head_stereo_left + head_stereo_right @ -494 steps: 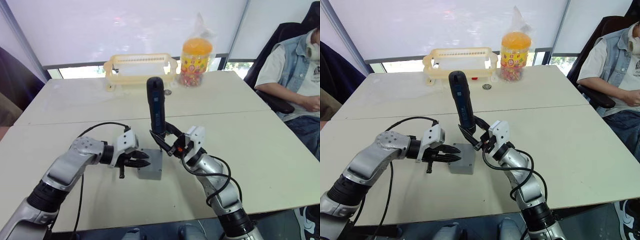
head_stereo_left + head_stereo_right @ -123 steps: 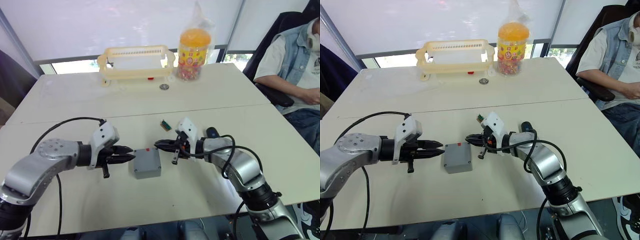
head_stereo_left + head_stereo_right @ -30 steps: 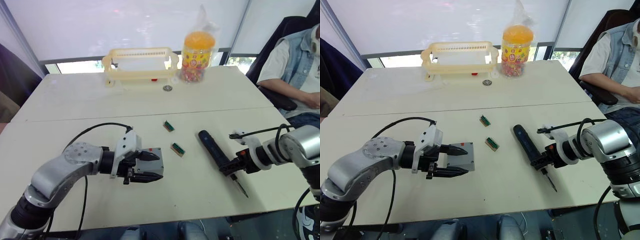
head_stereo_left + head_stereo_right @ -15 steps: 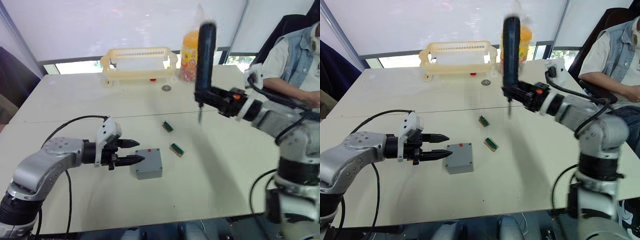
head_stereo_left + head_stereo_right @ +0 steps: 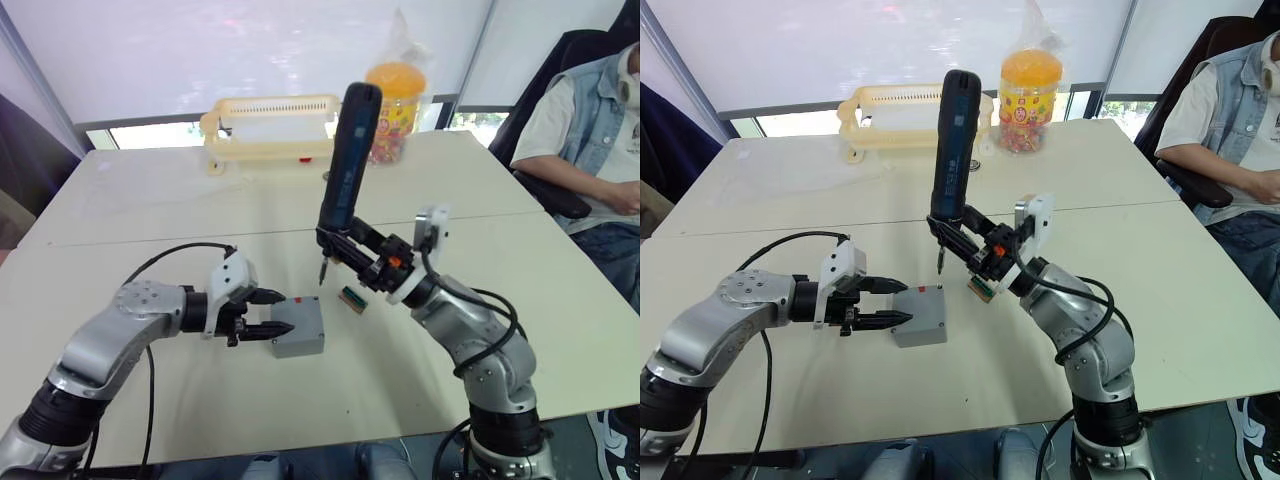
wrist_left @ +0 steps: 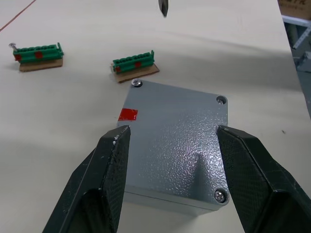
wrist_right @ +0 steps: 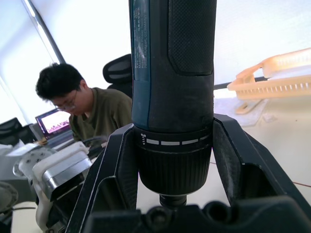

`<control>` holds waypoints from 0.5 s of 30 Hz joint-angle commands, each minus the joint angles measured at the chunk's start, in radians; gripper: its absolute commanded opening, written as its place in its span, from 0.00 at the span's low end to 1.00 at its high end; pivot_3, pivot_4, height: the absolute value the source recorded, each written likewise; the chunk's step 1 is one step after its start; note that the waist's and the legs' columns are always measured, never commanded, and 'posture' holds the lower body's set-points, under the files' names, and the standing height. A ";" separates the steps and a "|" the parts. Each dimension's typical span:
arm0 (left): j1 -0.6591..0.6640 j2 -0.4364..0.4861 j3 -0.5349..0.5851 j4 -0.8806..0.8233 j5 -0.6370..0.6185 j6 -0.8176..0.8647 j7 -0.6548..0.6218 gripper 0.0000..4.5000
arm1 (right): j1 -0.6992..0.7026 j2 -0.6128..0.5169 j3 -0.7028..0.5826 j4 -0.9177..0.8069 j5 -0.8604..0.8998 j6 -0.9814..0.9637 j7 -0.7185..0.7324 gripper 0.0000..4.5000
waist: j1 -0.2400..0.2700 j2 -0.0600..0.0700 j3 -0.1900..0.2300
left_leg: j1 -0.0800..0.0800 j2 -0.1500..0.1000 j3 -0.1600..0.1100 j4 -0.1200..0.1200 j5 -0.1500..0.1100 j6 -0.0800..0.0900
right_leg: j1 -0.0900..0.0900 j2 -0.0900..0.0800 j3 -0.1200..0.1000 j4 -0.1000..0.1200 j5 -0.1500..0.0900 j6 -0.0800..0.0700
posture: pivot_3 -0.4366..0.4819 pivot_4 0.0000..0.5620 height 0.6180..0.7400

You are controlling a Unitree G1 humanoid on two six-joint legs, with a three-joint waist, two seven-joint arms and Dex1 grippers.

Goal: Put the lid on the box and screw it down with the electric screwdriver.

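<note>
The grey box (image 5: 298,327) sits on the table with the lid (image 6: 170,111) on top of it; screw heads show at three lid corners and a red mark near one edge. My left gripper (image 5: 268,312) is open, its fingers (image 6: 109,165) flanking the box's left end. My right gripper (image 5: 350,250) is shut on the electric screwdriver (image 5: 345,160), held nearly upright. The metal bit (image 6: 163,7) hangs in the air just above and behind the box's far right corner.
Two green terminal blocks (image 6: 133,63) (image 6: 38,51) lie to the right of the box, one farther back. A cream basket (image 5: 270,130) and an orange-lidded jar (image 5: 392,100) stand at the table's far side. A person (image 5: 590,130) sits at the right edge.
My right arm has swung the screwdriver left to over the box. My left gripper has opened wider beside the box's left end.
</note>
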 commanded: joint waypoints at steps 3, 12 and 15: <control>-0.011 -0.011 -0.040 0.030 0.061 -0.055 -0.026 0.64 | 0.004 -0.003 0.027 -0.045 -0.028 -0.087 0.016 0.39 | 0.001 0.000 0.000 | 0.000 0.000 0.000 0.000 0.000 0.000 | 0.000 0.000 0.000 0.000 0.000 0.000 | 0.48 0.27 1.00; 0.001 -0.043 -0.083 0.067 0.104 -0.084 -0.039 0.64 | 0.033 0.012 0.082 0.029 -0.116 -0.193 0.019 0.39 | 0.002 0.000 0.000 | 0.001 0.000 0.000 0.000 0.000 0.000 | 0.002 0.000 0.000 0.000 0.000 0.000 | 0.48 0.27 1.00; 0.005 -0.047 -0.083 0.065 0.108 -0.083 -0.041 0.64 | 0.037 0.021 0.091 0.067 -0.140 -0.233 0.021 0.39 | 0.001 0.000 0.000 | 0.002 0.000 0.000 0.000 0.000 0.000 | 0.002 0.000 0.000 0.000 0.000 0.000 | 0.48 0.27 1.00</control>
